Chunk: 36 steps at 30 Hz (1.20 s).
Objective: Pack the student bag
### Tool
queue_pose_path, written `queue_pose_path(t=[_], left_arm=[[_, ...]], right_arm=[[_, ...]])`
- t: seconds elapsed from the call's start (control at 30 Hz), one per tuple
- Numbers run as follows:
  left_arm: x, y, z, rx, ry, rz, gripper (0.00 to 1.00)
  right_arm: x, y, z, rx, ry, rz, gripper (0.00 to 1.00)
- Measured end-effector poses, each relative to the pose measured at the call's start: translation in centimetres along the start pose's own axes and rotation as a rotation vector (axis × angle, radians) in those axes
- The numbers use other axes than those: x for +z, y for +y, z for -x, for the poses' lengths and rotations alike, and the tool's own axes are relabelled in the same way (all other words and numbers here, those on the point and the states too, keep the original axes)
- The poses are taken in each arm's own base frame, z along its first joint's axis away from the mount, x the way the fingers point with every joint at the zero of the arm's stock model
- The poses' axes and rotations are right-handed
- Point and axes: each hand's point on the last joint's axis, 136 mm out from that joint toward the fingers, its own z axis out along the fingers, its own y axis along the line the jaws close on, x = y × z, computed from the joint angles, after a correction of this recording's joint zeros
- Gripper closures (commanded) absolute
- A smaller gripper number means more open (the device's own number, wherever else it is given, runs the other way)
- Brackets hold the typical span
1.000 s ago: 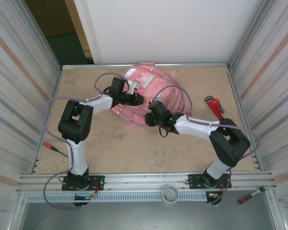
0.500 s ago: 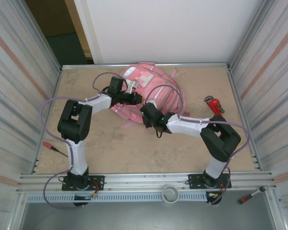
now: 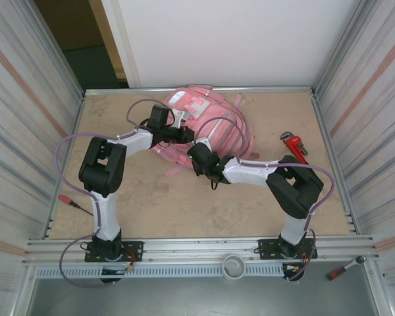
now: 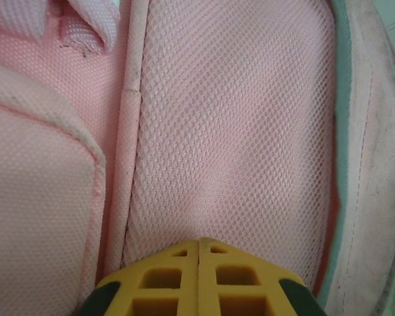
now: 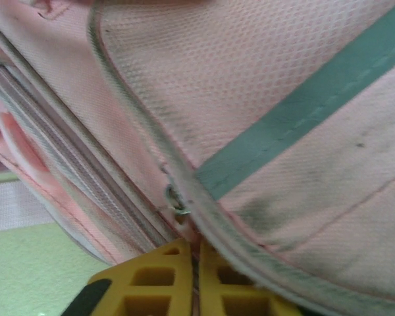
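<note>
The student bag (image 3: 207, 122), a big pink backpack, lies at the back middle of the table. My left gripper (image 3: 188, 137) rests on the bag's left part. In the left wrist view its yellow fingers (image 4: 164, 276) are pressed together, tips (image 4: 199, 241) against pink mesh (image 4: 230, 131), and I see nothing between them. My right gripper (image 3: 196, 158) is at the bag's near edge. In the right wrist view it (image 5: 196, 245) is shut on a pink zip pull that hangs from a metal slider ring (image 5: 176, 197) beside the zip (image 5: 85, 164).
A red pipe wrench (image 3: 293, 145) lies at the right of the table. A red-handled probe (image 3: 71, 202) lies by the left edge. Another red-handled tool (image 3: 345, 266) sits outside the front rail. Metal walls close in both sides.
My right arm has shifted a little at the bag's near edge and its jaws have closed on the zip pull. The left arm has barely moved.
</note>
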Motion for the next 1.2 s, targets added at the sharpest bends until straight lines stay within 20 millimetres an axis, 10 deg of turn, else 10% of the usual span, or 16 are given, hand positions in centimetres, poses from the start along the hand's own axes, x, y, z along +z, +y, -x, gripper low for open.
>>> queue_pose_path(t=[0.63,0.9,1.2], left_arm=[[0.0,0.2,-0.2,0.012,0.006,0.010,1.00],[0.0,0.2,-0.2,0.012,0.006,0.010,1.00],[0.0,0.2,-0.2,0.012,0.006,0.010,1.00]], right_arm=[[-2.6,-3.6,0.5,0.069,-0.063,0.026,1.00],[-2.7,-0.6,0.1,0.115,-0.014,0.241,0.68],[-1.1,0.5,0.5,0.214,-0.017,0.226,0.70]])
